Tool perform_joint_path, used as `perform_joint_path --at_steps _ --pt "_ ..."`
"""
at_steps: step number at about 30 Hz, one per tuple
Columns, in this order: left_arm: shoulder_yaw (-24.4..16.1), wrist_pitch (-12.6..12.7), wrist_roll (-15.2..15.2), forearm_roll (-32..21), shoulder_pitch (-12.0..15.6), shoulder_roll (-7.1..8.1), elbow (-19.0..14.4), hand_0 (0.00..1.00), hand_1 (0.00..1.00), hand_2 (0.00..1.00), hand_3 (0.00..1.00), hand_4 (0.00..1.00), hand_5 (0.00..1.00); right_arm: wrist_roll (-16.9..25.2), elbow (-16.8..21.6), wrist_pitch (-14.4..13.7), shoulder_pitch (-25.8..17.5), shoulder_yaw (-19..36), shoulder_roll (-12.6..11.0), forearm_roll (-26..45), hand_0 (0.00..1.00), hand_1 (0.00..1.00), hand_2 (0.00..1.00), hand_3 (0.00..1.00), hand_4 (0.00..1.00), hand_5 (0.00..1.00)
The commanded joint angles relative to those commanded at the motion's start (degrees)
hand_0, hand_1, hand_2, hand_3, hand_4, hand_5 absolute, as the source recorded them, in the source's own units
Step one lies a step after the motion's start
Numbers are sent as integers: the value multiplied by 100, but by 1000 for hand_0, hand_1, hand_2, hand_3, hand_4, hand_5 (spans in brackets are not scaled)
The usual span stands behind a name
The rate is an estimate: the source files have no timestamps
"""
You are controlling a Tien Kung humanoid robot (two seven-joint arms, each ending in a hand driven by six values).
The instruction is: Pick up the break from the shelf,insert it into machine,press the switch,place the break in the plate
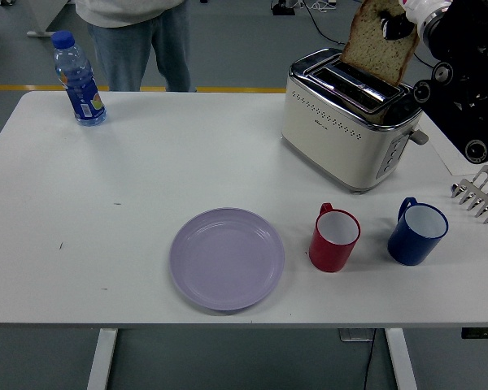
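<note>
Head view: we note the right hand (405, 18) clamped on the slice of bread (377, 44), fingertips pinching its upper part. The slice hangs tilted, its lower edge just above the slots of the cream toaster (350, 119) at the table's (130, 187) far right. The lilac plate (227, 258) lies near the front edge, with a red mug (335, 239) and blue mug (417, 232) to its right. A metal rack (480, 193) sits at the right edge. A water bottle (79, 80) stands far left, before a person (134, 32).

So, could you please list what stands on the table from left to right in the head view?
Bottle → plate → red cup → blue cup → rack. The toaster is left out, since it spans both cups.
</note>
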Motion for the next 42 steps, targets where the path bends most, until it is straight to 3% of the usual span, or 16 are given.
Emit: perform_joint_path --at_steps 9,24,42 --pt "-34 -1 6 73 5 14 0 703 731 716 589 371 831 -214 -331 32 208 -89 290 -93 286 286 431 474 381 2" --pt "-104 -10 31 176 11 25 0 702 731 714 588 370 830 -676 -370 349 337 24 567 -23 282 274 424 471 393 2" --pt "-134 -17 50 262 24 36 0 702 733 713 588 368 829 -589 -615 294 342 135 816 75 281 268 418 468 405 2"
